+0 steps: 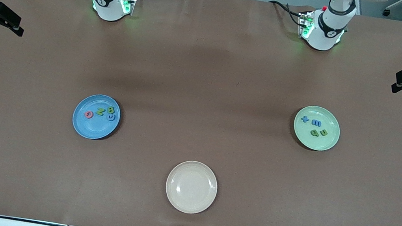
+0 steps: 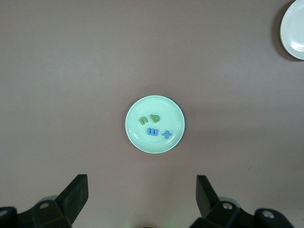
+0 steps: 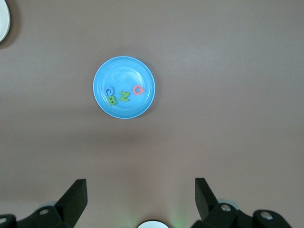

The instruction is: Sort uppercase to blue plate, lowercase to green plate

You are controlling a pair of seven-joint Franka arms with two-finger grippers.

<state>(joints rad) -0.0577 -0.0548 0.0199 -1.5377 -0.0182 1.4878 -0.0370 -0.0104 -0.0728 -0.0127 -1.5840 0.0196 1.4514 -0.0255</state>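
High over desk, left hand (image 2: 141, 199) and right hand (image 3: 140, 199) both wide open, empty, waiting. Uppercase (image 1: 101, 112) on blue plate (image 1: 83, 125); lowercase (image 1: 315, 127) on green plate (image 1: 326, 141).

The blue plate (image 1: 81, 125) holds pink, green and blue letters (image 1: 101, 111), the green plate (image 1: 324, 141) blue and olive ones, the third plate (image 1: 191, 187) is cream.

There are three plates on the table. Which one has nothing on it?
The beige plate, the one nearest the front camera. The blue plate holds four capital letters and the green plate holds three small letters and a plus sign; the beige one is bare.
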